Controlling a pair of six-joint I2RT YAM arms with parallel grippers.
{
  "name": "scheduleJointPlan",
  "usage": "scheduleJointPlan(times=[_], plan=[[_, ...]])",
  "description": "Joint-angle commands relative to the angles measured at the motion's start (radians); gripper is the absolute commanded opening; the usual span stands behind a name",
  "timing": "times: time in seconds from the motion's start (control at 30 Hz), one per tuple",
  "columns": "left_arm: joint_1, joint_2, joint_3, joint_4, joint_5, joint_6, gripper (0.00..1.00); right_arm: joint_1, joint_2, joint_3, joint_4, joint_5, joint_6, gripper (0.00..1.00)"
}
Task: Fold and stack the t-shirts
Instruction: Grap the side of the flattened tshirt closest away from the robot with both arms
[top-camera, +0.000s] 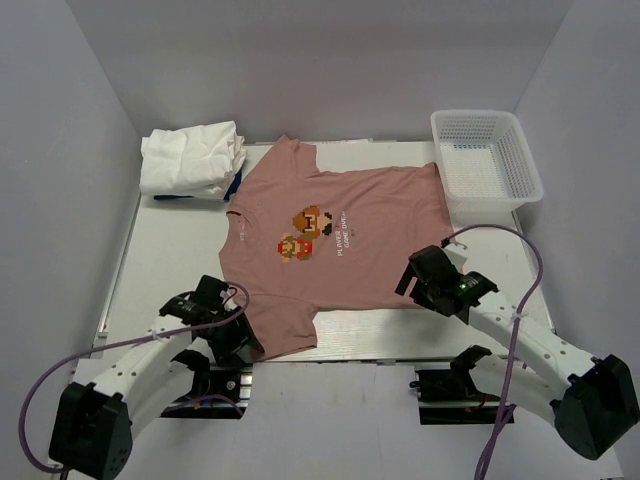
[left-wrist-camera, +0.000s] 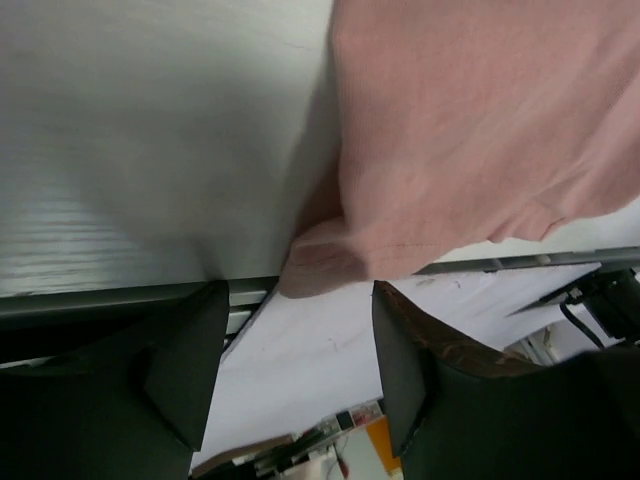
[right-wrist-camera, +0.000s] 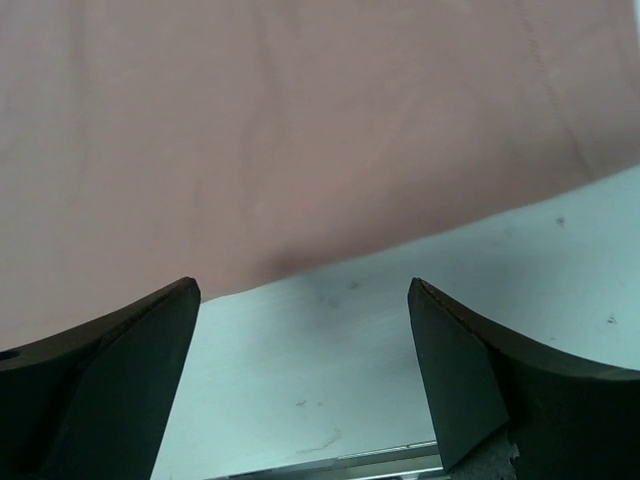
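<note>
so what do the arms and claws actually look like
The left arm and right arm match: white links, black joints, chunky black bases. Purple cables loop along both, the left cable and the right cable. The left claw and right claw each have two dark matte wedge-shaped fingers; one left finger shows a brownish patch.

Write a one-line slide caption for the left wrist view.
Left gripper, jaws apart, poised at the pink t-shirt corner on the table edge.
</note>
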Motion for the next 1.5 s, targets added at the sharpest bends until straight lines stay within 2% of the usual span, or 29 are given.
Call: scheduleJointPlan(times=[0.0,0.1,0.23,0.27,0.33,0.37,0.43,0.47,0.7,1.03,1.17,1.23,1.3,1.33,1.4,1.43,1.47], plan=[[-0.010,0.051,-0.009,0.159,-0.053,-0.021,0.68,-0.076,-0.008,-0.039,-0.013,-0.030,0.041,0.90],[-0.037,0.103,-0.035,0.229,-0.034,-0.030,0.64,-0.177,-0.037,-0.096,-0.004,-0.033,0.046,0.90],[-0.075,0.155,-0.035,0.269,-0.030,-0.055,0.50,-0.261,-0.042,-0.109,0.015,-0.063,0.012,0.90],[-0.089,0.167,-0.022,0.269,-0.039,-0.055,0.42,-0.273,-0.036,-0.118,0.036,-0.067,0.005,0.90],[-0.099,0.203,0.003,0.278,-0.050,-0.055,0.35,-0.322,-0.028,-0.135,0.052,-0.105,-0.018,0.90],[-0.109,0.216,0.030,0.278,-0.074,-0.055,0.20,-0.346,-0.014,-0.153,0.082,-0.116,-0.024,0.90],[-0.109,0.250,0.069,0.237,-0.112,-0.055,0.03,-0.376,-0.002,-0.162,0.098,-0.163,-0.046,0.90],[-0.109,0.259,0.112,0.223,-0.166,-0.055,0.00,-0.397,0.016,-0.162,0.114,-0.174,-0.066,0.90],[-0.118,0.215,0.236,0.184,-0.226,-0.055,0.00,-0.486,0.041,-0.129,0.122,-0.157,-0.135,0.90],[-0.118,0.224,0.308,0.184,-0.182,-0.055,0.00,-0.621,0.121,-0.127,0.182,-0.206,-0.207,0.89],[-0.118,0.224,0.336,0.184,-0.172,-0.055,0.00,-0.666,0.145,-0.132,0.220,-0.214,-0.225,0.73],[-0.118,0.224,0.348,0.184,-0.172,-0.055,0.00,-0.670,0.171,-0.127,0.233,-0.255,-0.225,0.62],[-0.118,0.250,0.374,0.184,-0.172,-0.055,0.00,-0.670,0.182,-0.138,0.243,-0.277,-0.229,0.56],[-0.118,0.250,0.390,0.184,-0.163,-0.055,0.00,-0.672,0.187,-0.139,0.246,-0.275,-0.230,0.46],[-0.118,0.264,0.414,0.184,-0.163,-0.055,0.00,-0.670,0.191,-0.144,0.248,-0.272,-0.238,0.33],[-0.118,0.279,0.414,0.184,-0.163,-0.055,0.00,-0.670,0.190,-0.142,0.243,-0.275,-0.244,0.20],[-0.118,0.296,0.431,0.184,-0.163,-0.055,0.00,-0.670,0.182,-0.138,0.240,-0.278,-0.244,0.13]])
